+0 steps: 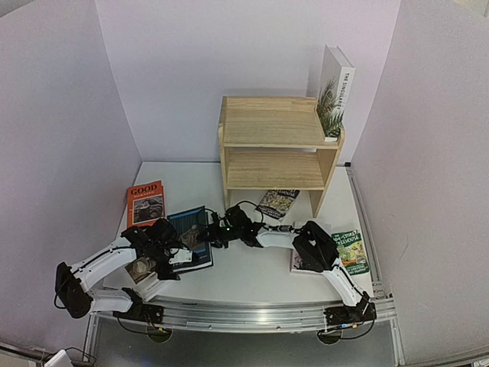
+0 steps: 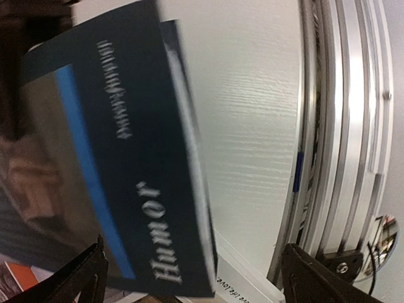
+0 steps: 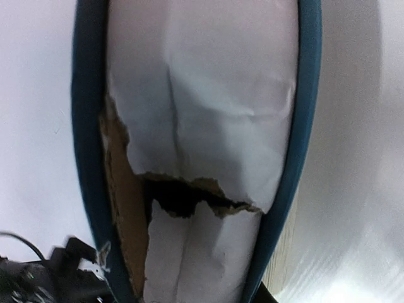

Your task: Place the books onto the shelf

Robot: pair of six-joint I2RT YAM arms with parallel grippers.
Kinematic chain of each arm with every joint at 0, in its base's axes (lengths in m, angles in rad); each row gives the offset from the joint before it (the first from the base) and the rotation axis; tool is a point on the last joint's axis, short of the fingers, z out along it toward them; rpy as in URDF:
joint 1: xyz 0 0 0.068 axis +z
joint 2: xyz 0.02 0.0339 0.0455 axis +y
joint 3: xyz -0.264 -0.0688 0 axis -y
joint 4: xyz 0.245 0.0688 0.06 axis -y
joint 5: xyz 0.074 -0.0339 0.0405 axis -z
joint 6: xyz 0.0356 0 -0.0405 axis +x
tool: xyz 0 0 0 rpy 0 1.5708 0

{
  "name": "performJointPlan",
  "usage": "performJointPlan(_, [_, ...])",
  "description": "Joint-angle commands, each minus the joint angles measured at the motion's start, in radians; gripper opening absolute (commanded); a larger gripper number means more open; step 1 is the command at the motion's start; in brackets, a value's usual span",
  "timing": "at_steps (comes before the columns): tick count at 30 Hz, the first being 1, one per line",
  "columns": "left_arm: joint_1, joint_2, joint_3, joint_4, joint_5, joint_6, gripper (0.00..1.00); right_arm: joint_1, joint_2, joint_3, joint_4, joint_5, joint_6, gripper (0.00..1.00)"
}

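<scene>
A dark teal paperback (image 1: 191, 235) with "Humor" on its cover is in front of the light wooden shelf (image 1: 275, 128), towards its left side, where the two grippers meet. The left gripper (image 2: 194, 247) is spread wide, with the book's end between its fingers. The right gripper (image 1: 214, 232) is at the book's torn page edge, but whether it pinches the book cannot be told. A white book (image 1: 335, 84) stands on the shelf's top tier, at the right end.
</scene>
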Motion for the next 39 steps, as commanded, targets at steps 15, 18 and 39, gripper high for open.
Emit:
performJointPlan(15, [0.313, 0.105, 0.524, -0.120, 0.440, -0.318, 1.00, 0.044, -0.597, -0.193, -0.543, 0.065, -0.784, 0.13])
performJointPlan(18, [0.312, 0.136, 0.590, -0.196, 0.486, -0.251, 1.00, 0.046, -0.666, -0.195, -0.593, 0.060, -0.904, 0.11])
performJointPlan(39, [0.114, 0.284, 0.948, -0.473, 0.524, -0.318, 0.59, 0.045, -0.763, -0.023, -0.739, 0.129, -1.488, 0.00])
